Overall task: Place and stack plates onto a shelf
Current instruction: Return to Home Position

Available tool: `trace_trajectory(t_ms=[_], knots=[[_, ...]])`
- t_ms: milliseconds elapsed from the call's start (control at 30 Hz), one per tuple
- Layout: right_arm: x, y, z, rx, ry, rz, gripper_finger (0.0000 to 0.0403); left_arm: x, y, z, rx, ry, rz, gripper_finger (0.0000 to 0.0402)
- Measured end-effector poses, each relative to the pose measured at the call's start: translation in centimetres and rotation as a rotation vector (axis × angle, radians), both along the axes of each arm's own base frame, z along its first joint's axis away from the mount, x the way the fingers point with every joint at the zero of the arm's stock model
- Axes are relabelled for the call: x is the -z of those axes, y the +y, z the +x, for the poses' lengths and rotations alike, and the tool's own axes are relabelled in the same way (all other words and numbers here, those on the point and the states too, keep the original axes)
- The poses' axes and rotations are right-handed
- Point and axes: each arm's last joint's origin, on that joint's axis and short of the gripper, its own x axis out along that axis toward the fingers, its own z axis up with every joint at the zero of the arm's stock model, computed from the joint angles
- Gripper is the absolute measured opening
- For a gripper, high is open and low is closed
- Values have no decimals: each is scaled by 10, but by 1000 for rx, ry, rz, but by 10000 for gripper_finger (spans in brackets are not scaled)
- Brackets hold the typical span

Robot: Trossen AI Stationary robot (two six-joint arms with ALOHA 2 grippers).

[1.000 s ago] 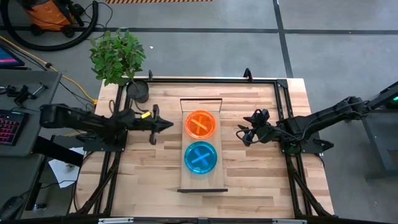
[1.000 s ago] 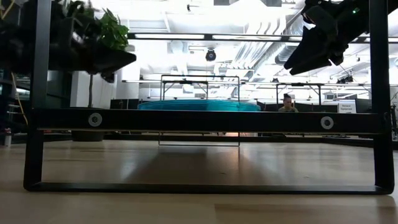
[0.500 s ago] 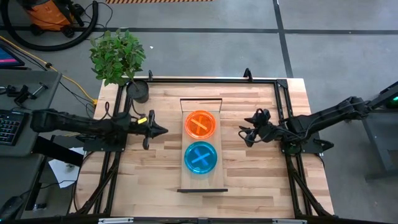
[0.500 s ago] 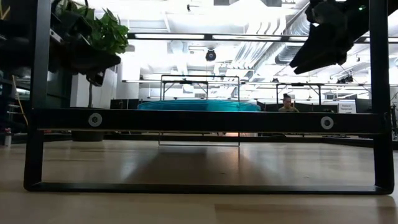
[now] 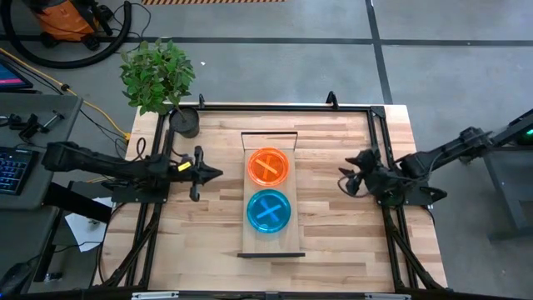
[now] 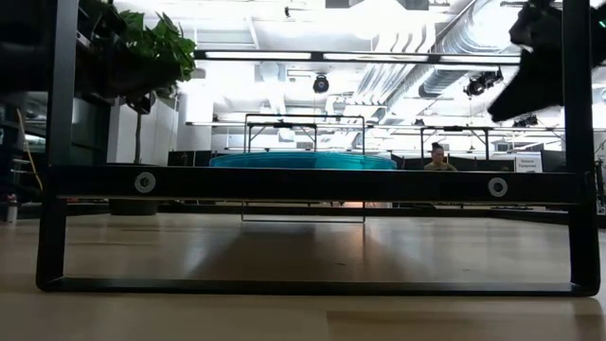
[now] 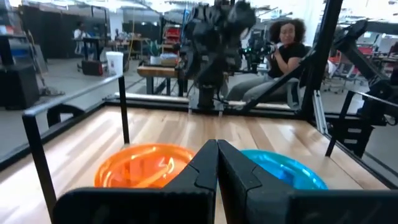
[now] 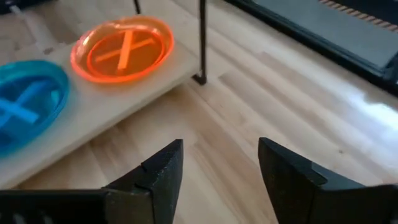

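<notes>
The left gripper (image 5: 215, 173) sits left of centre in the high view, its fingers (image 7: 202, 171) pressed together with nothing between them. It points right, toward the shelf (image 5: 270, 240), and is well short of the shelf's left edge. The left arm (image 5: 108, 165) runs almost level from the left edge of the frame, stretched low and straight over the table (image 5: 333, 233).

The right gripper (image 5: 345, 182) is right of centre in the same view and points left, its fingers (image 8: 163, 171) about half open and empty above bare wood. The right arm (image 5: 441, 154) comes in from the right edge and bends down at the wrist near the table's right rail. In the low view it is a dark shape in the upper right corner (image 6: 542, 57).

The shelf lies lengthwise down the middle of the table. The orange plates (image 5: 268, 167) are stacked on its upper half and the blue plates (image 5: 269, 211) just below them, the two stacks close together. From above I cannot count how many are in each. The low view shows the blue plates (image 6: 303, 160) at centre, resting above the shelf's dark end rail (image 6: 312, 183).

A plant (image 5: 156, 75) stands at the table's upper left corner. A person (image 7: 287, 43) sits beyond the table in the left wrist view
</notes>
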Motion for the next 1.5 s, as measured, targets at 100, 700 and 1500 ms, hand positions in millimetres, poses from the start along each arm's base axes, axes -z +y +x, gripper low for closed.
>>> trace_trajectory(t_ms=[100, 700, 1500], knots=[[22, 2, -6, -24, -32, 24, 167, -3, 0, -2, -1, -23, 6, 0], [8, -22, -15, -132, -278, -92, 3, -5, 0, -3, -1, -45, 5, 0], [54, -42, -9, -412, -399, -206, 0, -5, 0, -3, 10, -43, -22, 0]])
